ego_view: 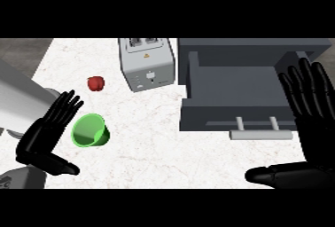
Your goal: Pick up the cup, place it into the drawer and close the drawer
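A green cup (89,130) lies on the white marble counter, at the left of the head view. Just left of it my left hand (44,133) is open, fingers straight and pointing up, with the fingertips close to the cup's rim but holding nothing. The grey drawer (239,95) stands pulled open at the right, its handle (259,134) facing me. My right hand (307,119) is open at the right edge, fingers up over the drawer's right side and thumb stretched left below the handle.
A grey toaster (147,63) stands at the back, left of the drawer. A small red pepper (96,83) lies left of the toaster. A pale grey object (20,99) fills the left edge.
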`<action>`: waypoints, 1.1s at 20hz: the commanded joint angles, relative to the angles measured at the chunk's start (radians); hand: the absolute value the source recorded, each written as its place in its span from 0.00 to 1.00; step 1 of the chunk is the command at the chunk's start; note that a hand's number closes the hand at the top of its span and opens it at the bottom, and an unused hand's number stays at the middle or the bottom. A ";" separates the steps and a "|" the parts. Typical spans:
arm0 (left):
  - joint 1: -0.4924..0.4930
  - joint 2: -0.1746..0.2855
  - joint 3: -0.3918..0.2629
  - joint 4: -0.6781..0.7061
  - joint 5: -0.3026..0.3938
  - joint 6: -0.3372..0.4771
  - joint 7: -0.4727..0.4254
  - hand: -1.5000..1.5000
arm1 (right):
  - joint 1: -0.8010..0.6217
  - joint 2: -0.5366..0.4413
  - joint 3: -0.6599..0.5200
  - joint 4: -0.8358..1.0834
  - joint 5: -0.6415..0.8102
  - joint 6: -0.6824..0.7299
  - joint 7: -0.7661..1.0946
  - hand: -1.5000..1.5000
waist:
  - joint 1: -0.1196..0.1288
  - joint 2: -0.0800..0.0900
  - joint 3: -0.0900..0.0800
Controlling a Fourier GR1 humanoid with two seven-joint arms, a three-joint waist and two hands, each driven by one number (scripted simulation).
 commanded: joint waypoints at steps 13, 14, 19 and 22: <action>-0.157 0.040 -0.016 0.528 -0.216 0.019 -0.384 0.00 | -0.018 -0.035 -0.059 -0.019 -0.063 0.025 0.043 0.00 | -0.006 0.002 -0.001; -0.191 0.065 0.005 0.519 -0.171 -0.007 -0.326 0.00 | -0.051 -0.026 -0.056 0.014 -0.043 0.006 0.037 0.00 | -0.002 0.001 0.000; -0.170 0.065 -0.013 0.589 -0.200 0.008 -0.425 0.00 | -0.050 -0.020 -0.019 -0.002 -0.014 0.005 0.049 0.00 | -0.001 0.001 0.000; -0.210 0.098 -0.017 0.724 -0.243 0.018 -0.519 0.00 | -0.055 0.046 0.072 0.000 0.053 -0.044 0.045 0.00 | -0.005 0.003 -0.001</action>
